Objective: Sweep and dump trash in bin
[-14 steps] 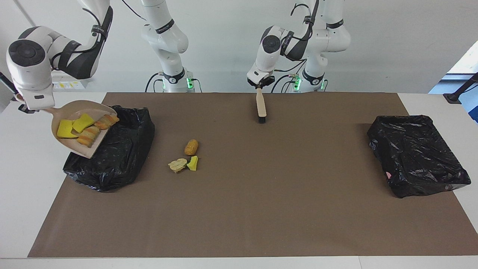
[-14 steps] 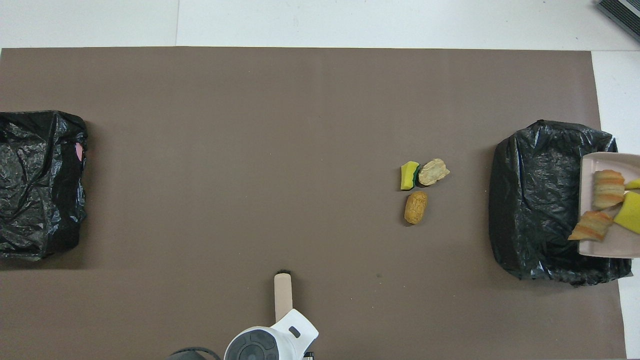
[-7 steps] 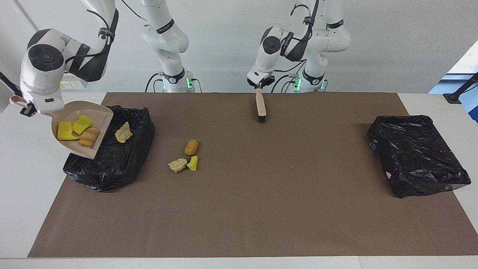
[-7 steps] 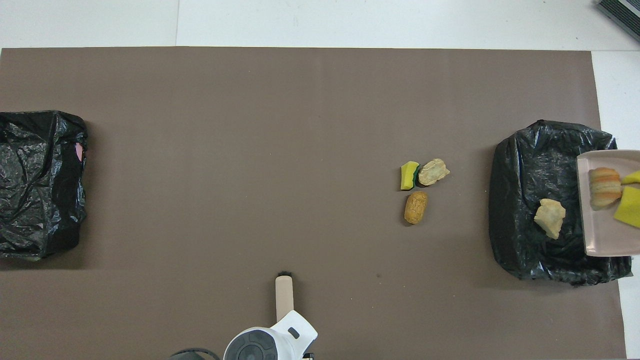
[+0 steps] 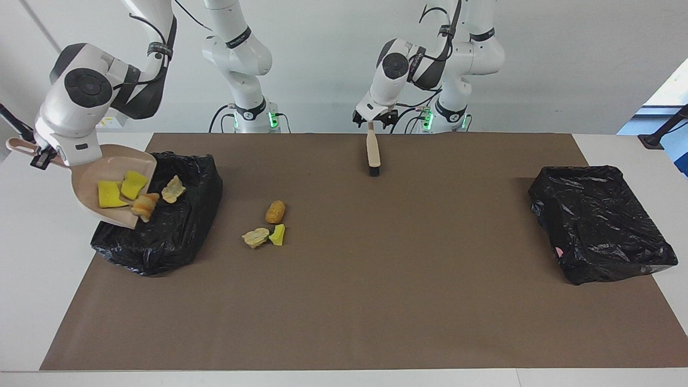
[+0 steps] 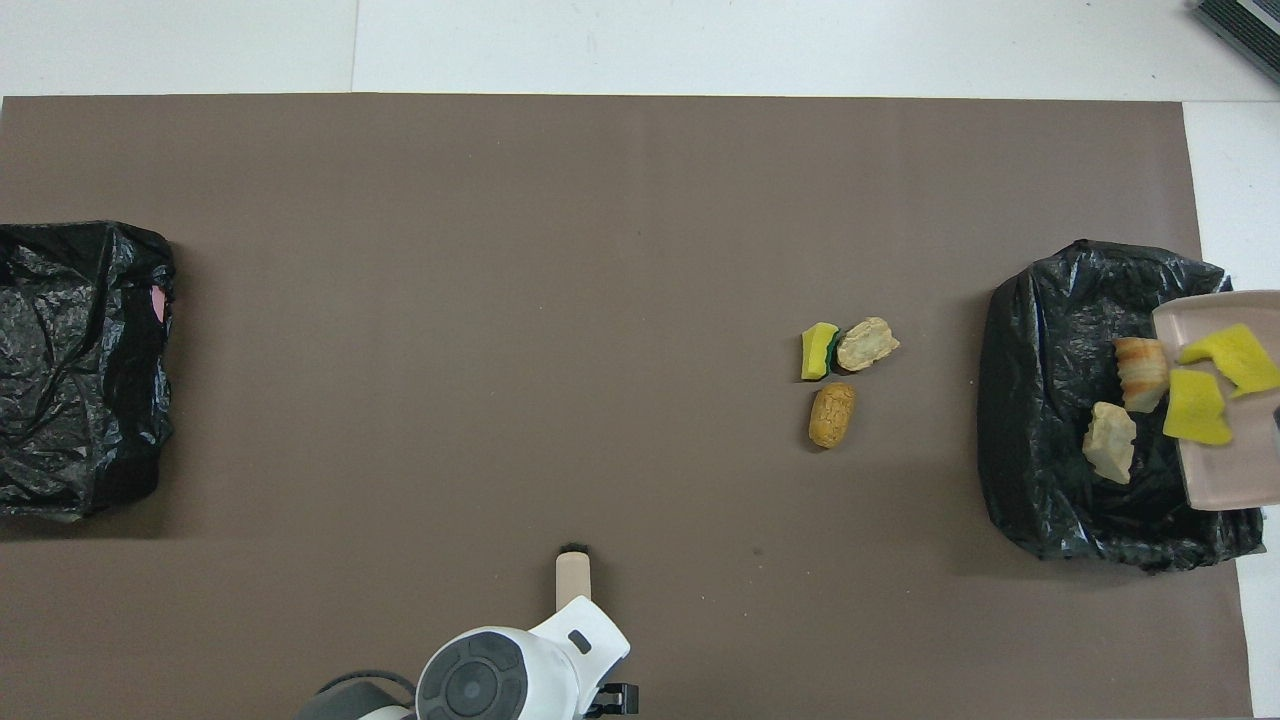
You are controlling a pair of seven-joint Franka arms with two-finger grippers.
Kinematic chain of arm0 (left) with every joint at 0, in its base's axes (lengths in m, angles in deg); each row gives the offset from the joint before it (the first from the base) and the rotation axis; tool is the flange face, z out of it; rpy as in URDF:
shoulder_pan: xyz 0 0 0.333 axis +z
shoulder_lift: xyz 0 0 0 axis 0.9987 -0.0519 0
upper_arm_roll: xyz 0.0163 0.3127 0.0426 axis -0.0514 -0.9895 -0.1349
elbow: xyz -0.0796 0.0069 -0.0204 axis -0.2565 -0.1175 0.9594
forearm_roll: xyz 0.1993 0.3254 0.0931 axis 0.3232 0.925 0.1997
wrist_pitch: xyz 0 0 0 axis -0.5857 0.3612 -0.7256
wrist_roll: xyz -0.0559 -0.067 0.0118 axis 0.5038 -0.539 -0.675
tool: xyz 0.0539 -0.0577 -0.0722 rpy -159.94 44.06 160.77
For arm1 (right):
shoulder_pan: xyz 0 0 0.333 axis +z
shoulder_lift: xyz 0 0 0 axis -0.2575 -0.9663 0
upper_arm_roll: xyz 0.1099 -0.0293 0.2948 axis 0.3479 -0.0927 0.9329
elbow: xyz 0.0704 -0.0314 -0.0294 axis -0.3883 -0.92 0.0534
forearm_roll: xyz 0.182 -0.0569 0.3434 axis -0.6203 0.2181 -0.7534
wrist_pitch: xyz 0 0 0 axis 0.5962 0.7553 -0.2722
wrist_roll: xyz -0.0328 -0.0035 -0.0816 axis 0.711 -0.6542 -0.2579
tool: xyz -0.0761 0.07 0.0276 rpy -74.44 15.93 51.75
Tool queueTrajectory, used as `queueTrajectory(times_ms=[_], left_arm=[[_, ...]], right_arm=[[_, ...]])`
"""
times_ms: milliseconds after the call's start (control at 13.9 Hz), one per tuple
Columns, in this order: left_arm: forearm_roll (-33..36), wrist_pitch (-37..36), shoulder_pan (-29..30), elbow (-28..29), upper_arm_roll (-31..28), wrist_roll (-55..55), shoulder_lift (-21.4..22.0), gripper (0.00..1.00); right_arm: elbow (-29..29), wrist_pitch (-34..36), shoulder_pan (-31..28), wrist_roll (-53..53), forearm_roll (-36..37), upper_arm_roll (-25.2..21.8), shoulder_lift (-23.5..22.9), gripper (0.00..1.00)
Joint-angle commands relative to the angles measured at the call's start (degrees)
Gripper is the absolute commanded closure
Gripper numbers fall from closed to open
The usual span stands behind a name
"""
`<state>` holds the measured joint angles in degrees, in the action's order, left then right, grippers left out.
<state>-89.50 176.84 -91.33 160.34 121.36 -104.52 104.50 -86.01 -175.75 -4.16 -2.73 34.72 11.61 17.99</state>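
My right gripper [image 5: 42,157] is shut on the handle of a beige dustpan [image 5: 88,201], tilted over the black-lined bin [image 5: 161,236] at the right arm's end. Two yellow sponge pieces [image 5: 112,194] lie on the pan, and a striped pastry [image 5: 144,206] hangs at its lip. A beige chunk [image 5: 173,189] lies in the bin. On the mat lie a brown croquette [image 5: 275,211], a beige chunk [image 5: 255,237] and a yellow wedge [image 5: 278,235]. My left gripper [image 5: 372,119] stands open over the handle end of the brush [image 5: 373,153], which slants up from the mat.
A second black-lined bin [image 5: 602,226] stands at the left arm's end of the brown mat [image 5: 376,301]. The three loose scraps on the mat sit beside the right arm's bin, toward the table's middle.
The dustpan has tipped further over the bin. One pastry piece has dropped in and another has slid to the lip. My left gripper has opened off the brush handle and lifted slightly.
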Motion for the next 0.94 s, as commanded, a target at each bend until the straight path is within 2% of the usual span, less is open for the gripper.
queueTrajectory(times_ms=[0,144,288,360,576,864], left_arm=[[7.5,-1.7,0.6,-4.4,-5.0,0.8,-2.1,0.0],[15.6,-5.8,-0.9,-9.5,-13.0,1.4,-4.2,0.0],[23.5,-12.2,-2.3,-18.3,-19.4,3.6,-9.2,0.0],[25.9,-13.2,-2.5,-22.1,-22.1,4.5,-11.3,0.0],[28.7,-14.4,-2.8,-30.4,-29.0,8.0,-14.8,0.0],[31.8,-20.6,-3.3,-42.7,-35.9,11.4,-19.6,0.0]], right_arm=[[-1.6,0.6,0.4,-1.2,2.5,0.2,1.5,1.0],[-1.3,2.4,0.5,-0.6,3.6,0.3,2.2,1.0],[-0.5,3.4,1.1,1.4,3.6,0.3,3.9,1.0],[0.3,5.2,1.8,2.3,3.5,0.3,4.5,1.0],[0.5,8.7,2.7,5.2,2.5,0.8,7.7,1.0],[0.7,10.1,2.8,6.6,-0.8,1.3,9.9,1.0]])
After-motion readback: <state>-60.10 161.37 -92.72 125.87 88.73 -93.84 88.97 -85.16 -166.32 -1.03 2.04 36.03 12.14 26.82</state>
